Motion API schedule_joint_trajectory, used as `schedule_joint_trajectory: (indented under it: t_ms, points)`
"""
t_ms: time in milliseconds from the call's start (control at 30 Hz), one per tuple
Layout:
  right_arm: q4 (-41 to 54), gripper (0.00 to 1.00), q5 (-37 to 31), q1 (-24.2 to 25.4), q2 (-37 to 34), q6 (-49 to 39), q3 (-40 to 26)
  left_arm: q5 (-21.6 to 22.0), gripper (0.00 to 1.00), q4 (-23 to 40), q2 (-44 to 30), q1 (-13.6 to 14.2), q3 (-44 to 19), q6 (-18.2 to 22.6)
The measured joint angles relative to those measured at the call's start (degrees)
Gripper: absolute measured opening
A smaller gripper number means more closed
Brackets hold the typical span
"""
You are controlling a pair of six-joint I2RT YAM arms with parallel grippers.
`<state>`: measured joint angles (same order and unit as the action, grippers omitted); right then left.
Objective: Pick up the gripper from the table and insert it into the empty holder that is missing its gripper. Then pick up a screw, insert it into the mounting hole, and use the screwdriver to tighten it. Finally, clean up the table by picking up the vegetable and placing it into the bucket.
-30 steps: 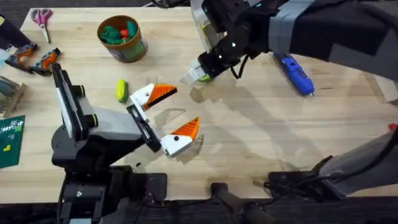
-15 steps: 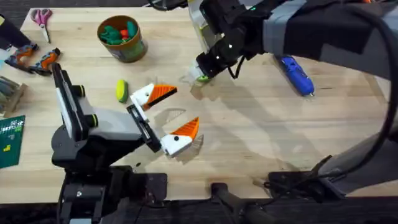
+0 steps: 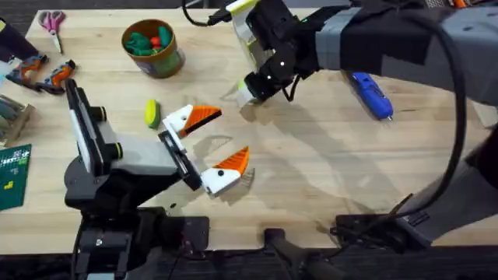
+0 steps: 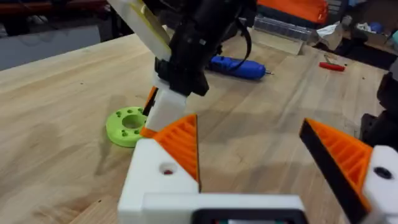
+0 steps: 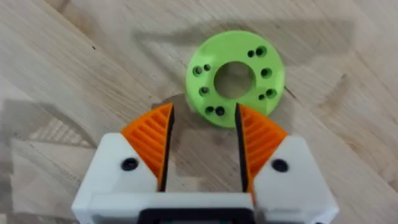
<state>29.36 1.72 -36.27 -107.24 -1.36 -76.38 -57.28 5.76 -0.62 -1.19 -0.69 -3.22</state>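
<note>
The left gripper [image 3: 208, 144] is being held with its fingers spread wide, nothing between them, both white holders already wearing orange pads, so the fitting step is being judged as apparently done; no loose orange gripper is being seen on the counter [image 3: 327, 179]. The right gripper [image 5: 202, 140] is being held over the green disc [image 5: 235, 78], its fingers parted and empty, the disc lying just beyond the tips. No screw can be made out. The screwdriver [image 3: 367, 92] is lying untouched at about two o'clock on the counter. The vegetable [image 3: 152, 113] is resting at about ten o'clock, apart from the bucket [image 3: 152, 48] beyond it, so the screw work and the clean-up are being judged as left.
</note>
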Motion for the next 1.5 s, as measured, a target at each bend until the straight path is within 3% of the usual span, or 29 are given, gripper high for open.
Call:
schedule_joint_trajectory:
  t_ms: [667, 800, 900, 967, 1500]
  points:
    - [-1.6, 0.563, -0.4, 0.0, -1.9, -1.7, -0.2, 0.0, 0.985, 0.0, 0.0, 0.0, 0.0, 0.0]
    - [-1.6, 0.478, -0.4, 0.0, -1.9, -1.8, -0.2, 0.0, 0.986, 0.0, 0.0, 0.0, 0.0, 0.0]
    - [-1.5, 0.326, -0.4, 0.0, -1.9, -2.1, -0.2, 0.0, 0.986, 0.0, 0.0, 0.0, 0.0, 0.0]
    - [-1.5, 0.279, -0.5, 0.0, -1.9, -2.1, -0.2, 0.0, 0.986, 0.0, 0.0, 0.0, 0.0, 0.0]
    - [-1.3, 0.264, -0.6, 0.1, -1.9, -5.0, -0.2, 0.0, 0.986, 0.0, 0.0, 0.0, 0.0, 0.0]
